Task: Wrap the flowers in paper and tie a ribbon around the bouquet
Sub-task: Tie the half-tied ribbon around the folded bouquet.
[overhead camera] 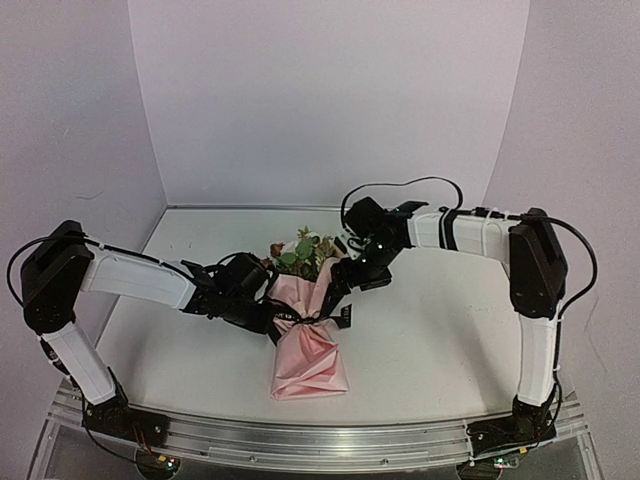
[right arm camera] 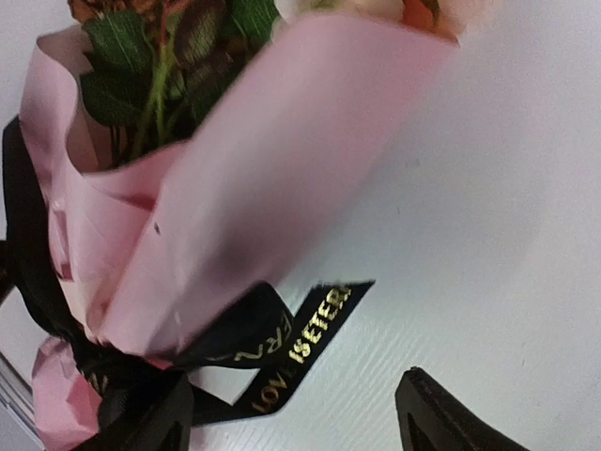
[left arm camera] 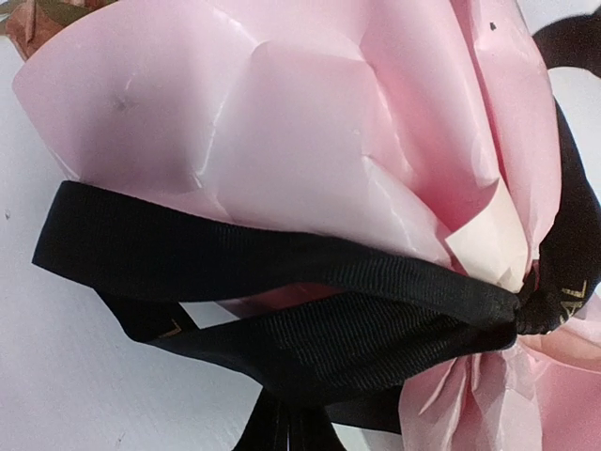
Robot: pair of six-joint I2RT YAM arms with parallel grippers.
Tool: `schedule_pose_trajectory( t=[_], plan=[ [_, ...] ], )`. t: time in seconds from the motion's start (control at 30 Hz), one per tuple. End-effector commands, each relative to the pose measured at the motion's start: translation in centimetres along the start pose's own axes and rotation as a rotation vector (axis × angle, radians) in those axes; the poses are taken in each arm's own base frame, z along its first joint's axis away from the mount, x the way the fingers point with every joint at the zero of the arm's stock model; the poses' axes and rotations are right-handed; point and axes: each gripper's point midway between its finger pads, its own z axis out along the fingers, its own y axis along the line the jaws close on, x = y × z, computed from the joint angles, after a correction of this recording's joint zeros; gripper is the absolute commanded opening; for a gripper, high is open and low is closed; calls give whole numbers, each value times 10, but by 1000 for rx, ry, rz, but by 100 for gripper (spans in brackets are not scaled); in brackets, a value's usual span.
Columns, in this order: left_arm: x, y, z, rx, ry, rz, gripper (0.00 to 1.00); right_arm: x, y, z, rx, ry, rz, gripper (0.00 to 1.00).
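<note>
Right up against your left wrist cam is the ribbon (left arm camera: pixel 282 272); two black bands of it cross the pink paper (left arm camera: pixel 282 122) and bunch into a knot (left arm camera: pixel 531 310) on the right; the strands below funnel down to the bottom edge of the shot, right where the fingers sit. Those fingers are in frame, and your left gripper (overhead camera: pixel 265 305) is clenched; I'd guess it's pinching the ribbon there to hold tension so the paper can't spring apart.

Your right gripper (overhead camera: pixel 350 278) is the opposite; jaws wide, nothing in them. Two dark fingertips poke in at the bottom of its cam; the ribbon's gold-lettered end lies slack on the table (overhead camera: pixel 450 330) just beside the cone.

The bouquet (overhead camera: pixel 305 340) lies around the middle of the table; the flowers (overhead camera: pixel 303 250) point at the far edge and the folded paper foot points at the near edge; each gripper sits on its own side of the cinch.

My read: the wrapping's done and the ribbon's round it, so you're on the tie; whether that knot is snug I can't tell. The next move is probably picking up the loose end with the right. Go easy on the pull; soft paper tears, and the whole thing can slide.
</note>
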Motion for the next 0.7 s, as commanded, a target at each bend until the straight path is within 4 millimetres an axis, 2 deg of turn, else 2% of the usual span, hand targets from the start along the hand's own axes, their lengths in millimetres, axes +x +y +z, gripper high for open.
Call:
schedule_pose_trajectory(
  t=[0.0,0.17,0.27,0.33,0.43,0.47,0.6,0.67],
  plan=[
    [-19,-1,-20,23,-28,19,0,2,11,-38,-94,-185,-38,84],
    [-20,2,-23,46,-18,11,0,24,16,-30,-142,-344,-111,83],
    [-21,3,-23,52,-12,6,0,39,38,-11,-188,-380,-274,74],
    [-22,5,-24,51,-12,6,0,40,50,0,-180,-433,-382,75],
    [-22,4,-26,64,-6,5,0,44,55,17,-118,-472,-509,77],
    [-22,3,-26,73,-3,3,0,39,55,17,-102,-503,-519,77],
    [-22,6,-27,74,1,-4,0,19,20,13,108,-593,-452,79],
    [-21,9,-27,70,3,-7,0,12,15,8,148,-608,-438,74]
  ],
)
